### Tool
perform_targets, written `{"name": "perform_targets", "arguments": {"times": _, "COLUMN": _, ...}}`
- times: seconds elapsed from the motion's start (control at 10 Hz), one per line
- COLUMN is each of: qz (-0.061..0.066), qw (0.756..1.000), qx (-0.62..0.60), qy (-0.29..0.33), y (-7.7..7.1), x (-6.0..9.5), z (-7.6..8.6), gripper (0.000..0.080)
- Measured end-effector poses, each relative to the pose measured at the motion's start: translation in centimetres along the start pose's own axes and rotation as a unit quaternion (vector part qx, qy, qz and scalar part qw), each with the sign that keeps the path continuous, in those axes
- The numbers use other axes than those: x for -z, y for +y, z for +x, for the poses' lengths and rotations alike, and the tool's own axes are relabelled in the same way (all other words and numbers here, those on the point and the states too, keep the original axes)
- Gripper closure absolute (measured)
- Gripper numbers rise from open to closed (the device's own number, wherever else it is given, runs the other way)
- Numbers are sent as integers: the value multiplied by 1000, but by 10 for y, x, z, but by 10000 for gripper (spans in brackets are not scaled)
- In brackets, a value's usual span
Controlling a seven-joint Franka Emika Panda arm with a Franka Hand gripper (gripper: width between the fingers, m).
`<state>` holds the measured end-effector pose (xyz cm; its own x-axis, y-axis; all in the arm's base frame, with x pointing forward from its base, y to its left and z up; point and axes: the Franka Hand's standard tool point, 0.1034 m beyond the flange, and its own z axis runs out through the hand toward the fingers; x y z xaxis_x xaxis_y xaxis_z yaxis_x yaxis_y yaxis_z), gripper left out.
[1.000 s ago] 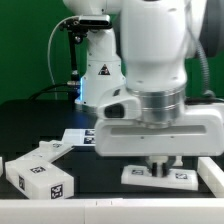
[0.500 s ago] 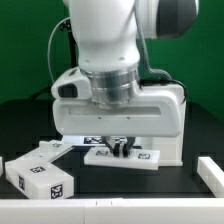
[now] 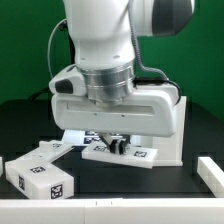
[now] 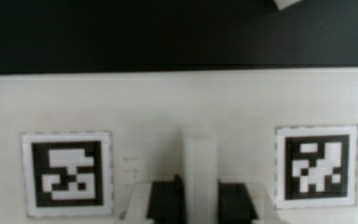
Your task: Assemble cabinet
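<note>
A flat white cabinet panel (image 3: 135, 156) with black-and-white tags lies low over the black table, slightly tilted, in the middle of the exterior view. My gripper (image 3: 114, 145) points down at it, slightly tilted, and is shut on a narrow upright ridge (image 4: 195, 160) in the panel's middle. In the wrist view the panel (image 4: 176, 100) fills most of the picture, one tag (image 4: 66, 170) on each side of the ridge, and my gripper (image 4: 195, 205) pinches that ridge between its dark fingers (image 4: 153, 202). Whether the panel touches the table I cannot tell.
A white tagged box piece (image 3: 40, 172) lies at the exterior view's lower left, with another white piece (image 3: 2, 163) at the left edge. A white bar (image 3: 212, 172) sits at the lower right. The marker board (image 3: 68, 136) lies behind the gripper, mostly hidden.
The arm has carried the panel from the exterior view's right toward the middle. In the last half second it shifted only slightly, and the panel now tilts a little.
</note>
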<state>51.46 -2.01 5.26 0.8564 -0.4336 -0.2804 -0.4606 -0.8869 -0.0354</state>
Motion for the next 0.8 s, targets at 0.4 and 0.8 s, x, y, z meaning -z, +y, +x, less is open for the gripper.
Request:
{"name": "perform_targets", "arguments": {"times": 0.4, "qz": 1, "qw": 1000, "qx": -31, "qy": -6, "y": 20, "x": -3, "z": -20, "gripper": 735}}
{"name": "perform_targets", "arguments": {"times": 0.8, "qz": 13, "qw": 997, "qx": -69, "qy": -18, "y": -5, "x": -27, "z": -29, "gripper": 735}}
